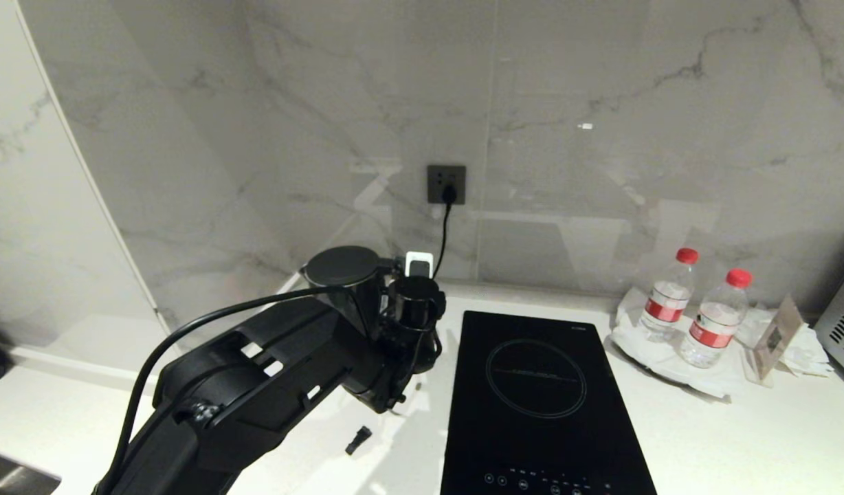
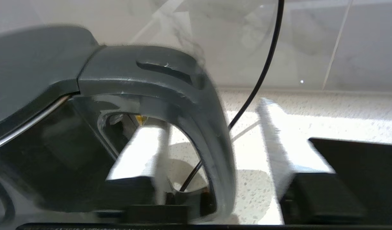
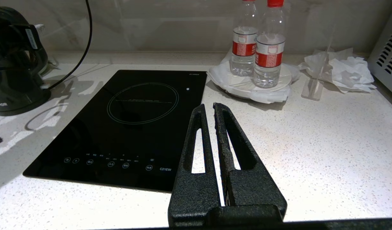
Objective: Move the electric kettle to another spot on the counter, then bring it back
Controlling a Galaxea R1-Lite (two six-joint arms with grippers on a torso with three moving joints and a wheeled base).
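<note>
Kettle handle (image 2: 196, 105) between the parted left jaws, on counter (image 2: 311, 105).

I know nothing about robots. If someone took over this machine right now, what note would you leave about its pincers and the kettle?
Left pincer: open, straddling the kettle's handle, not clamped on it.
Right pincer: shut and idle, above the counter near the hob's front.
Kettle: upright on the counter, left of the hob, near the wall below the socket.
Done: unclear. These views don't show whether this is its new spot or its home spot.
Left: confirm which spot this is. If the round trip isn't finished, probably grip the handle again and carry on.
</note>
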